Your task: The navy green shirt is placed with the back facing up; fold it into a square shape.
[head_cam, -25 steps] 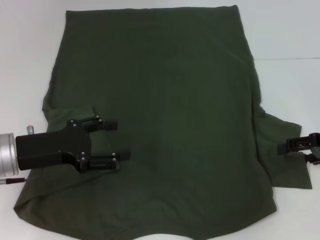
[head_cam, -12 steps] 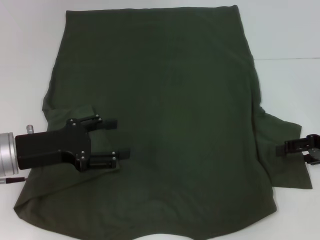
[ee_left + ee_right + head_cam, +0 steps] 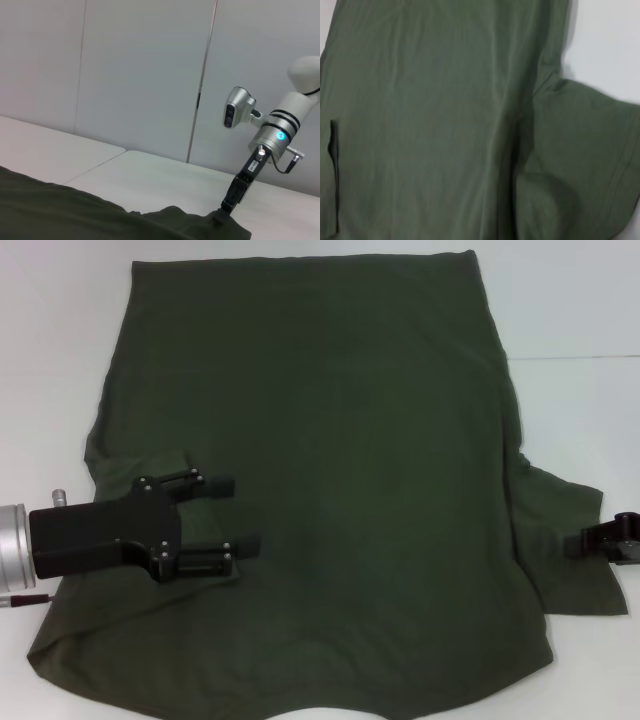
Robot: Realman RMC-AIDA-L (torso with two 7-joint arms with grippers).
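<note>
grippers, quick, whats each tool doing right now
Left tool: open, over the navy green shirt near its left sleeve, holding nothing.
Right tool: at the right sleeve's edge; open or closed cannot be told.

Left tool point(image 3: 240, 512) open; right tool point(image 3: 590, 540) edgeward

shirt: the navy green shirt point(image 3: 330, 490) lies spread flat on the table point(image 3: 580, 310), hem at the far side | left: left gripper point(image 3: 235, 515) sits over the shirt's left part, near its left sleeve | right: right gripper point(image 3: 590, 540) sits at the right sleeve's outer edge
</note>
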